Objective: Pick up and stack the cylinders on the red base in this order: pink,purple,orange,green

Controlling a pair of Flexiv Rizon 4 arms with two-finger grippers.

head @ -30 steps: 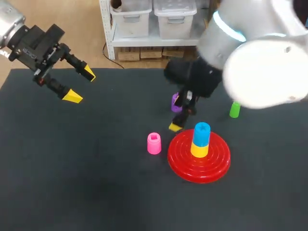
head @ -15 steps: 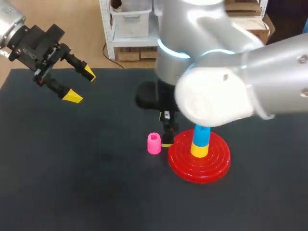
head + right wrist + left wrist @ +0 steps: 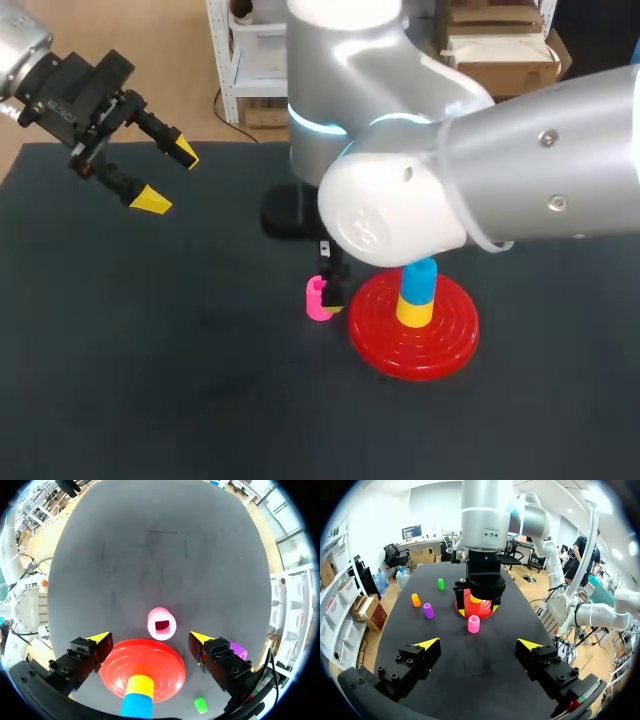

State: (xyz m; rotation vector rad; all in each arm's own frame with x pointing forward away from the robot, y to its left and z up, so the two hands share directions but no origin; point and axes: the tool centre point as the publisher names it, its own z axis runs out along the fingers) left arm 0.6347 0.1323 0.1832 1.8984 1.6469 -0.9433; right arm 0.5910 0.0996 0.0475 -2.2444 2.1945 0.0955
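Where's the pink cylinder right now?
In the head view, the pink cylinder stands just left of the red base, under my right arm's open pincer.

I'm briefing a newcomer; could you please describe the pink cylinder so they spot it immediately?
Find the red base near the table's middle. The pink cylinder stands beside it, ahead of the open right gripper. It alone is pink; the purple, orange and green ones stand farther off.

Lone cylinder (image 3: 318,298) just left of base (image 3: 440,340), apparently under right claw (image 3: 150,638)
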